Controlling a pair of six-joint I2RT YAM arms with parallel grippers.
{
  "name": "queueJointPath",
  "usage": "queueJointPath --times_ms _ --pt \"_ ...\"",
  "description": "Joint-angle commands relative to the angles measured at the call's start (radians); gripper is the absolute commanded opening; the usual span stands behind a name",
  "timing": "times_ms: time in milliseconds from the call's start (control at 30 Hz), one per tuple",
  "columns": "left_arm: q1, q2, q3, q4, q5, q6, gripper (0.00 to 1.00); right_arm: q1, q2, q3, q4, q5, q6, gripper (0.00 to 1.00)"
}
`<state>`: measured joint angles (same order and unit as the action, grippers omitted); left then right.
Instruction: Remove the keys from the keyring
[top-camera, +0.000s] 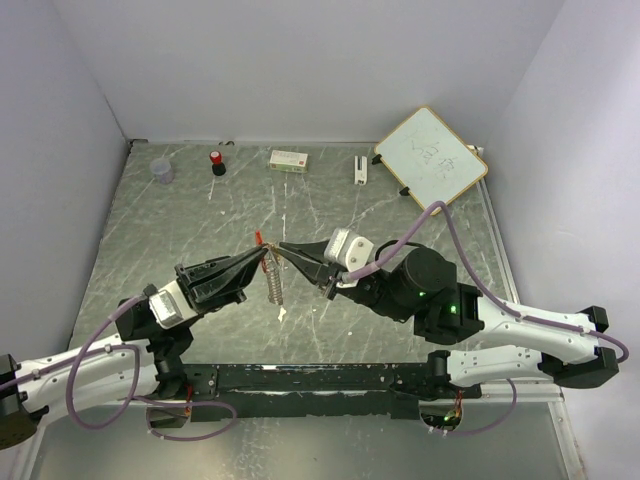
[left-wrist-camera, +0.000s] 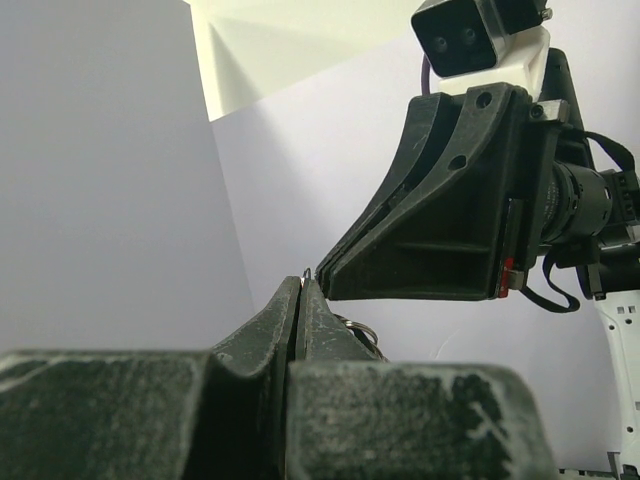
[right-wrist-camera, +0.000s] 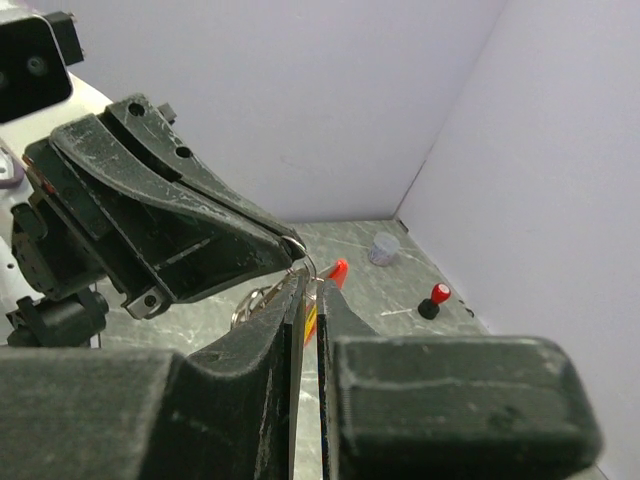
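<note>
Our left pincer (top-camera: 263, 258) is pressed together on the keyring (top-camera: 274, 283). Our right pincer (top-camera: 285, 248) meets it tip to tip, its fingers slightly open around the same thin wire loop. We hold the bunch above the middle of the table (top-camera: 180, 230), with a chain-like part hanging below the tips. A red key (top-camera: 259, 238) sticks up just beside them. Near the far left corner we see a red-capped bottle (top-camera: 217, 162) and a clear cup (top-camera: 161, 170). A whiteboard (top-camera: 432, 155) lies in the far right corner.
</note>
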<state>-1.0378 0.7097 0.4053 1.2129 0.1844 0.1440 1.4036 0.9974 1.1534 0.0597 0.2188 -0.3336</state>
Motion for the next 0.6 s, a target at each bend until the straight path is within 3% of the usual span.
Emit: queueJointPath --times_ms 0,567 --pt "0.004 0.009 -0.006 0.102 0.029 -0.027 0.07 0.001 0.001 -0.005 0.054 -0.027 -0.007 0.09" --pt "0.003 0.063 -0.006 0.212 0.064 -0.046 0.07 0.001 0.021 -0.015 0.073 -0.044 0.004 0.04"
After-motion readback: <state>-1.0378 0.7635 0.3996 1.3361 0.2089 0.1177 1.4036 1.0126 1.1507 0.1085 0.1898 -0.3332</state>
